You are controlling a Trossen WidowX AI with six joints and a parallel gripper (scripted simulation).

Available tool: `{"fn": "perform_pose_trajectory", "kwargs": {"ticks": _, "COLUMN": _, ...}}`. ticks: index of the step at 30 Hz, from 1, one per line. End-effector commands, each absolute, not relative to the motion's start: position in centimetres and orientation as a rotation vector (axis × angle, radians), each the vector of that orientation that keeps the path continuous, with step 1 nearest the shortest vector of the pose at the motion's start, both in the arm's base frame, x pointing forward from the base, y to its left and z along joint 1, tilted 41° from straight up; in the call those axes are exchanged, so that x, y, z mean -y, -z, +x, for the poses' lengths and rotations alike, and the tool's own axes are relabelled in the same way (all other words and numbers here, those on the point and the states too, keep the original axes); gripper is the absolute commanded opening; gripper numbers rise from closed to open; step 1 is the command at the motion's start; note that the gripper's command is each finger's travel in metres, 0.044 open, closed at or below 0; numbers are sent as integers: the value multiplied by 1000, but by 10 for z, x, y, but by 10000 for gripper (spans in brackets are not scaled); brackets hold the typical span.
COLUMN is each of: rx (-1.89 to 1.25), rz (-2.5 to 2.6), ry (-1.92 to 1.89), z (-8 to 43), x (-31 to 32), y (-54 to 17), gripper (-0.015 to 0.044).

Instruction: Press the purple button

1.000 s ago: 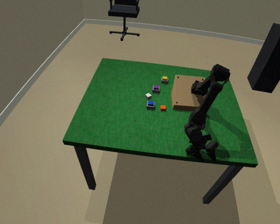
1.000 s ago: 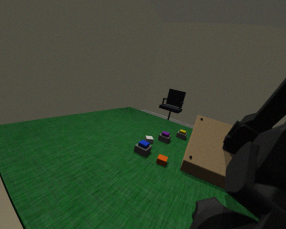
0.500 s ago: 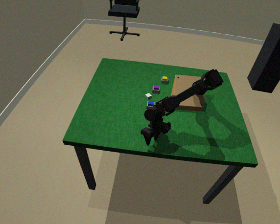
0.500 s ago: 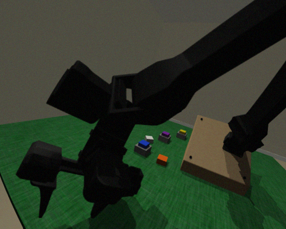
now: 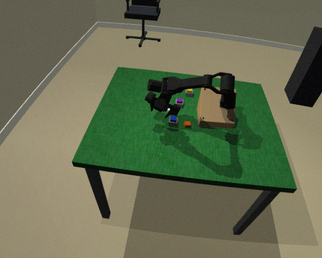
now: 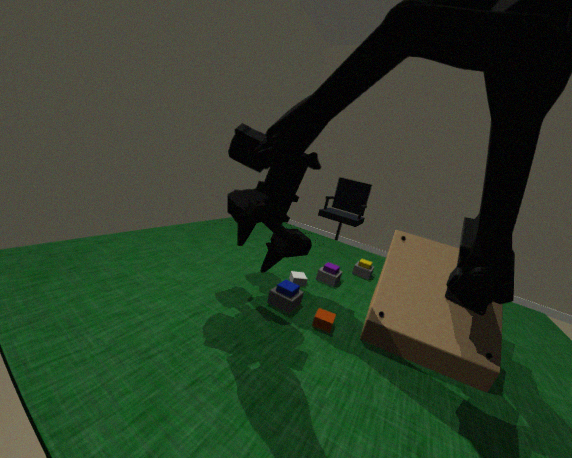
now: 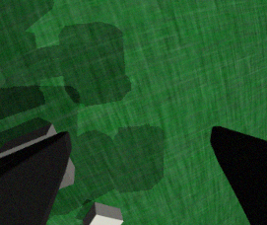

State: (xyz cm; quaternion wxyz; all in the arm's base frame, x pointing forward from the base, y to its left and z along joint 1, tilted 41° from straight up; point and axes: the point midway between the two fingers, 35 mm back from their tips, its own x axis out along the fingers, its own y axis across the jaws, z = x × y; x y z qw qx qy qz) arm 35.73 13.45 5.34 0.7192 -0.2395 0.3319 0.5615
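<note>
The purple button (image 5: 179, 100) (image 6: 331, 268) stands on a grey base on the green table (image 5: 116, 135) (image 6: 106, 325), its cap raised. My gripper (image 5: 159, 114) (image 6: 252, 258) (image 7: 142, 137) is open and empty, with its fingers pointing down above the table. In the top view it appears left of and nearer the front than the purple button, not touching it. The wrist view shows bare green surface between the fingertips. The purple cap is not visible in the wrist view; a grey button base (image 7: 68, 175) is partly hidden behind the left finger, and I cannot tell whose it is.
A blue button (image 5: 173, 119) (image 6: 287, 288), an orange block (image 5: 187, 124) (image 6: 324, 320) and a white block (image 5: 168, 110) (image 6: 298, 278) (image 7: 106, 218) are near the gripper. A yellow button (image 5: 189, 90) (image 6: 365, 263) stands behind the purple one. The arm's wooden base (image 5: 214, 107) (image 6: 421, 310) is to the right.
</note>
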Motion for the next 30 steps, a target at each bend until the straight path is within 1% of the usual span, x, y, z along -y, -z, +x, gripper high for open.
{"fn": "perform_pose_trajectory", "kwargs": {"ticks": 1, "rx": -1019, "rz": -284, "ry": -1074, "z": 349, "x": -69, "y": -22, "gripper": 400}}
{"fn": "perform_pose_trajectory", "kwargs": {"ticks": 6, "rx": -1353, "rz": 124, "ry": -818, "z": 314, "x": 12, "y": 8, "gripper": 400}}
{"fn": "perform_pose_trajectory", "kwargs": {"ticks": 9, "rx": -1495, "rz": 358, "ry": -685, "z": 287, "x": 46, "y": 18, "gripper": 400}}
{"fn": "perform_pose_trajectory", "kwargs": {"ticks": 12, "rx": -1553, "rz": 469, "ry": -625, "z": 273, "x": 60, "y": 21, "gripper": 400}}
{"fn": "perform_pose_trajectory", "kwargs": {"ticks": 16, "rx": -1556, "rz": 477, "ry": -621, "z": 272, "x": 60, "y": 21, "gripper": 400}}
{"fn": "perform_pose_trajectory", "kwargs": {"ticks": 18, "rx": -1556, "rz": 477, "ry": -621, "z": 272, "x": 52, "y": 32, "gripper": 348}}
{"fn": "perform_pose_trajectory", "kwargs": {"ticks": 21, "rx": -1555, "rz": 478, "ry": -623, "z": 268, "x": 23, "y": 65, "gripper": 269}}
{"fn": "perform_pose_trajectory", "kwargs": {"ticks": 30, "rx": -1555, "rz": 479, "ry": -623, "z": 267, "x": 20, "y": 68, "gripper": 32}}
